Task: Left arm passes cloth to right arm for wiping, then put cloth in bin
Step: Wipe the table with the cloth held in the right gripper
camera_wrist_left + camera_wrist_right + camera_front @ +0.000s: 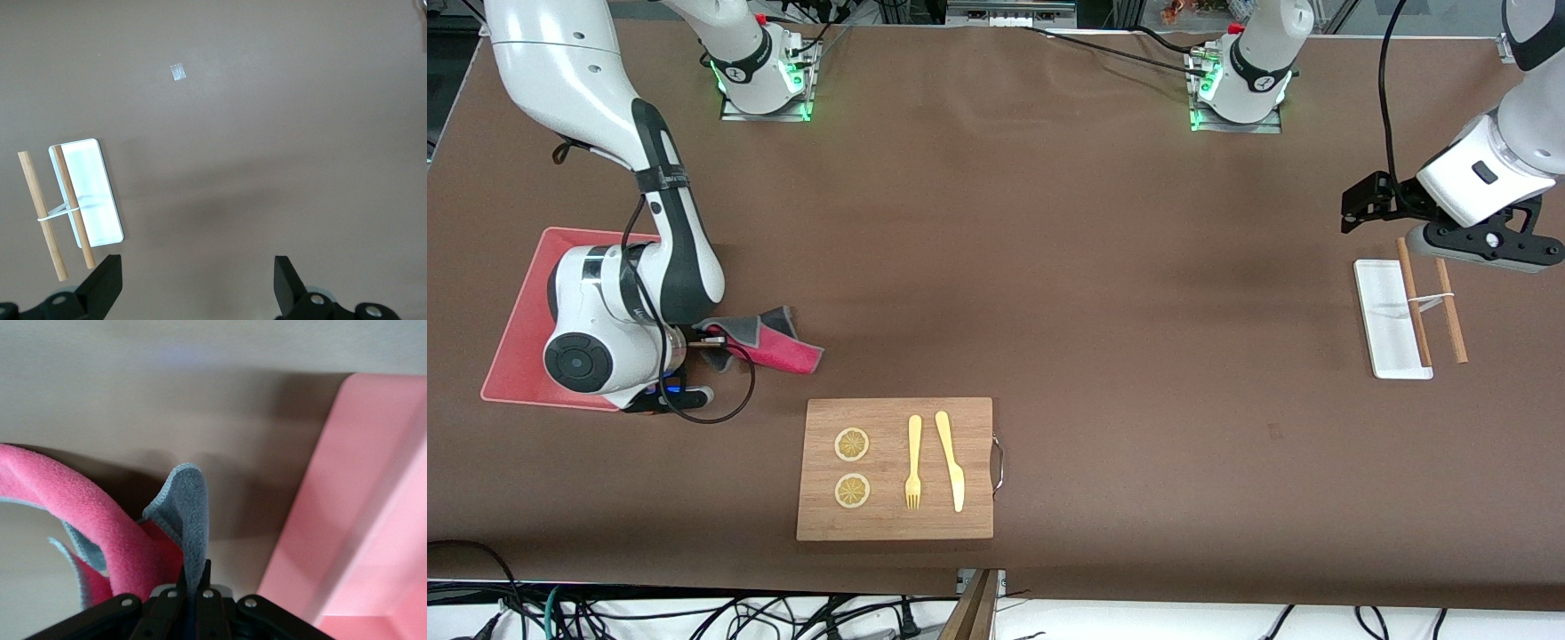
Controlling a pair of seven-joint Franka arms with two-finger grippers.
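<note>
1. The pink rectangular plastic bin point(520, 311) was the landmark, at the right arm's end of the brown table point(1103, 267).
2. The right arm's black two-finger gripper point(704, 340) hung just beside the bin's rim, fingers clamped tight on a fold of the soft dark-grey-and-red cloth point(769, 342).
3. The cloth trailed from those fingers away from the bin, its long axis running along the table toward the left arm's end, its free end sagging close to the tabletop.
4. Judged from this, the drop turned on carrying the cloth back across the bin's nearest wall; the right arm was by far the nearer one.
5. The wooden cutting board point(895, 468) lay well apart from the bin, nearer the front camera, leaving open room.
6. Far from the bin, the left arm's black gripper point(197, 283) waited over bare table, fingers spread wide and empty, near a white rectangular tray point(1387, 320).
</note>
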